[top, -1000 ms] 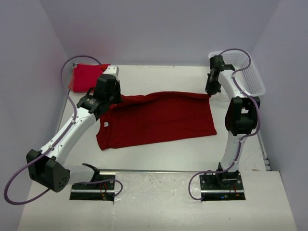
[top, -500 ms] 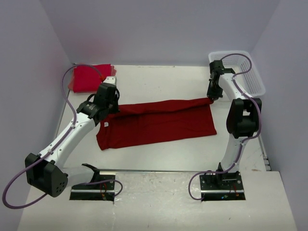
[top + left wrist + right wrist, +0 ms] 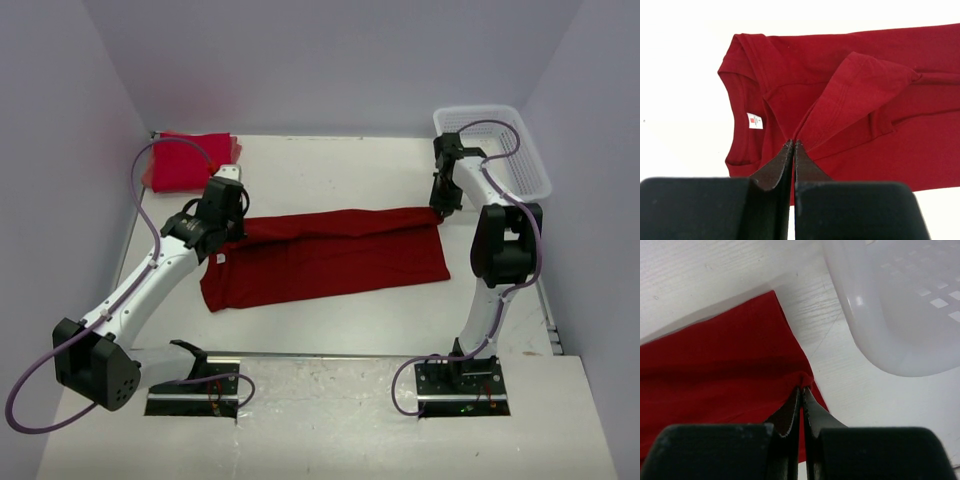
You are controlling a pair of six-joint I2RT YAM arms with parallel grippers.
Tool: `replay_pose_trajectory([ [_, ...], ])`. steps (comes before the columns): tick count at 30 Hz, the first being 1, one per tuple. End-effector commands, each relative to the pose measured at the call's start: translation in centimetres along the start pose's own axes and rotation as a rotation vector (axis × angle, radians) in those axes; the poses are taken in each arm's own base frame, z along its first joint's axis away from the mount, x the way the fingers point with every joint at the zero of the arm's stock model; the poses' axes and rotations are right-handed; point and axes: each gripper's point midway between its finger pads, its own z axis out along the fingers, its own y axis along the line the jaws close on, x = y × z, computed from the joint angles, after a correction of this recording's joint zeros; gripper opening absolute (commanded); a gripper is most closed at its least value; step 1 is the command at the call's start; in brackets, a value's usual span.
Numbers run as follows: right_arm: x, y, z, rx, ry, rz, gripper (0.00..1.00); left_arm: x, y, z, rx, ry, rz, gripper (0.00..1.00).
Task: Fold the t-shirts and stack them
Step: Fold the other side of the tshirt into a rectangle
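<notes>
a spread t-shirt [image 3: 330,262] lies across the middle of the table [image 3: 330,320], its collar end to the left. the left claw [image 3: 230,222] sits at its far left edge, the right claw [image 3: 437,208] at its far right corner. a folded t-shirt [image 3: 190,162] lies in the far left corner. a basket [image 3: 505,150] stands at the far right, just beside the right claw.

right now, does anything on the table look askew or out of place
Nothing spilled or damaged. The dark crimson cloth t-shirt lies a little slanted, its far edge lifted and bunched where the left gripper and right gripper pinch it mid-fold.
</notes>
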Motion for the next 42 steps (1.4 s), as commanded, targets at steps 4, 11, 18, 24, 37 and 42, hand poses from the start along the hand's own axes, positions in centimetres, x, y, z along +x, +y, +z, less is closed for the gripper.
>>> replay_pose_trajectory([
  [4, 0.9, -0.4, -1.0, -0.004, -0.001, 0.036, 0.03, -1.1, 0.6, -1.1, -0.025, -0.045, -0.024, 0.0],
  [11, 1.8, -2.2, -3.2, 0.036, -0.079, 0.108, 0.34, -0.5, 0.5, -1.4, -0.006, -0.034, -0.011, 0.0],
  [18, -1.3, 0.8, -7.2, -0.077, -0.184, 0.053, 0.36, 0.0, 1.2, -1.8, -0.029, -0.039, -0.028, 0.0],
  [24, -2.6, 4.9, -8.2, -0.199, -0.212, 0.002, 0.34, 1.8, 1.2, -1.7, -0.026, 0.015, -0.064, 0.0],
  [37, -3.0, 7.0, -7.4, -0.26, -0.194, -0.027, 0.35, 4.6, -2.6, -5.3, 0.176, 0.048, -0.159, 0.33],
  [42, -2.8, 8.7, -7.9, -0.303, -0.196, -0.052, 0.35, 2.9, -1.8, -4.3, 0.093, 0.007, -0.138, 0.24],
])
